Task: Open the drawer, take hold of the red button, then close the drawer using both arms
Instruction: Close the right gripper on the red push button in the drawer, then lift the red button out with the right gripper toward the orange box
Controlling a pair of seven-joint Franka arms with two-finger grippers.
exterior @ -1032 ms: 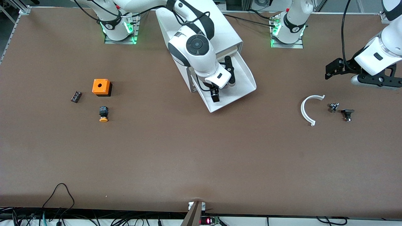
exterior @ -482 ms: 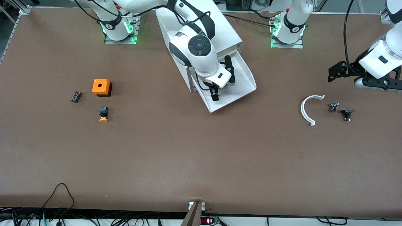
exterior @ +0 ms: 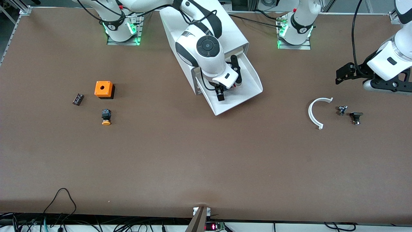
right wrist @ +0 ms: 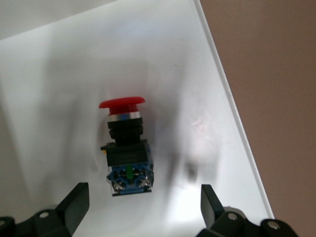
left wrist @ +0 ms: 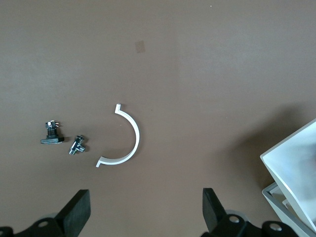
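Note:
The drawer (exterior: 249,84) stands pulled out of the white cabinet (exterior: 231,35), toward the front camera. The button (right wrist: 123,143) lies on its side on the drawer floor (right wrist: 59,74), with its red cap (right wrist: 122,103) pointing away from my right gripper. My right gripper (exterior: 228,83) (right wrist: 144,200) hangs open over the drawer. Its fingers stand wide to either side of the button's blue terminal end and do not touch it. My left gripper (exterior: 341,73) (left wrist: 146,205) is open and holds nothing. It hovers over bare table toward the left arm's end.
A white arc piece (exterior: 313,112) (left wrist: 129,140) and two small metal parts (exterior: 341,110) (exterior: 356,117) lie under the left arm. Toward the right arm's end are an orange box (exterior: 103,89), an orange-capped button (exterior: 106,117) and a small black part (exterior: 78,99).
My right gripper has crept a little toward the cabinet over the drawer. The left arm has drawn slightly toward its end of the table. Both grippers stayed open.

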